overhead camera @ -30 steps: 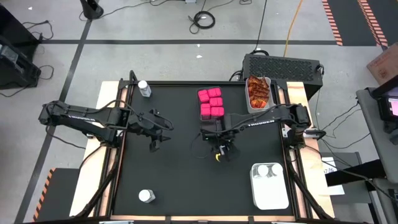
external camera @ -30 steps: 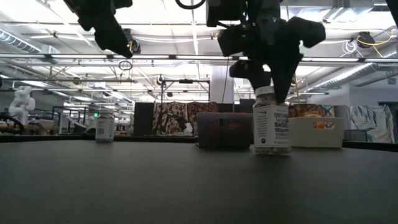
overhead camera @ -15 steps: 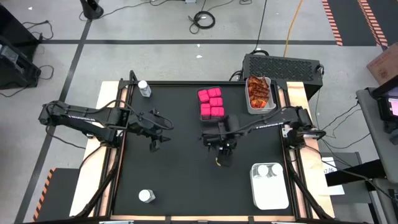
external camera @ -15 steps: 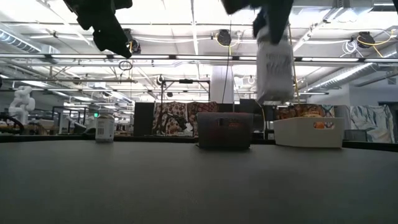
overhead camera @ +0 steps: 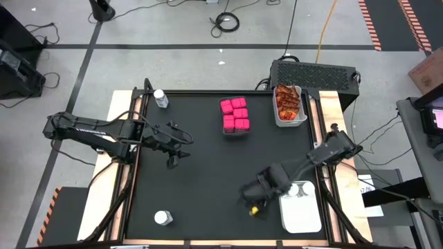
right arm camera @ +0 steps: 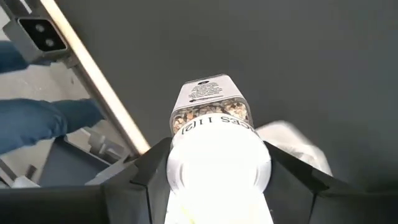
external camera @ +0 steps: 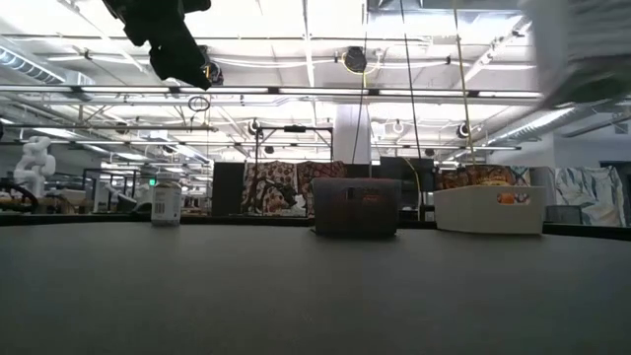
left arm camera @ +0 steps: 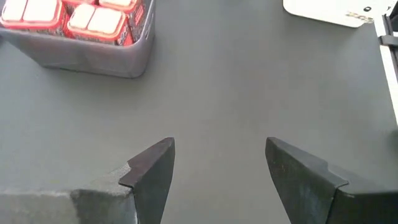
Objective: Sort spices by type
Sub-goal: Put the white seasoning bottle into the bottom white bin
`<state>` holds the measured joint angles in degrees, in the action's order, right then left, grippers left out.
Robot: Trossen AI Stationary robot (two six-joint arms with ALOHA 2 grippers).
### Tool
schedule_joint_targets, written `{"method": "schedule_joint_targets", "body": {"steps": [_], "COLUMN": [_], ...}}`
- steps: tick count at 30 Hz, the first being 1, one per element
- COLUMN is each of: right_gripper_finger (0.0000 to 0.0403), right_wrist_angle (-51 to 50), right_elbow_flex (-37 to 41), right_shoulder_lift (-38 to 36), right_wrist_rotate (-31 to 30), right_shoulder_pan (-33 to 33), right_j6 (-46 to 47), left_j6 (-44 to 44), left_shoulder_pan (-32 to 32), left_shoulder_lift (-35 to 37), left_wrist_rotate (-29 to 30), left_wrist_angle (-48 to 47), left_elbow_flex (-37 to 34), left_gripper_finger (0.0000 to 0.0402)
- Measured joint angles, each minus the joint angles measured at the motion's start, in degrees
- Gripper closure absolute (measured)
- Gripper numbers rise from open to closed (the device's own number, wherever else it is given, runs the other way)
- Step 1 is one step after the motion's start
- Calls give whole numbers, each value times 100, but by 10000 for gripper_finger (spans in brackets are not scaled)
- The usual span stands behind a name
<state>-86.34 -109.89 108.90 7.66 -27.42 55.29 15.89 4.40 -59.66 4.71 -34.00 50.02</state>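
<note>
My right gripper hangs over the table's near right part, shut on a little clear jar with a white lid; in the low view the jar shows as a blur high on the right. My left gripper waits open over the table's left half, nothing between its fingers. Pink packs fill a grey tray at the far middle. Orange-red sachets lie in a white bin at the far right. Two other jars stand on their bases: one far left, one near left. My right gripper pinches the jar at its white lid, one finger on each side of it. The fingers come from above, pointing down. The jar hangs upright below them, lifted clear of the table.
A white bin with two white-lidded jars at its far end stands at the near right, just right of my right gripper. The dark mat between the tray and the near-left jar is bare. Beyond the table's edge a person's blue-clad leg shows.
My right gripper has lifted the jar off the middle of the table, where it stood upright. It has carried it up and toward the near right, close to the white bin with the lidded jars, rolling its wrist on the way.
</note>
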Motion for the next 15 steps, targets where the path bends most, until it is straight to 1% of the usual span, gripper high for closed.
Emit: {"method": "schedule_joint_targets", "body": {"steps": [7,11,15], "right_gripper_finger": [211,211,211], "right_wrist_angle": [-15,-218,-381], "right_elbow_flex": [0,0,3], "right_shoulder_lift": [-189,-287,-289], "right_wrist_rotate": [-9,-19,-37], "right_shoulder_pan": [-924,-1384,-1718], "right_j6": [2102,3390,4320], "left_j6": [-26,-125,-146], "left_shoulder_pan": [0,0,-39], "left_shoulder_lift": [0,0,0], "left_wrist_rotate": [-2,-2,-3], "left_wrist_angle": [514,857,1056], "left_elbow_flex": [2,4,4], "left_gripper_finger": [149,149,149]}}
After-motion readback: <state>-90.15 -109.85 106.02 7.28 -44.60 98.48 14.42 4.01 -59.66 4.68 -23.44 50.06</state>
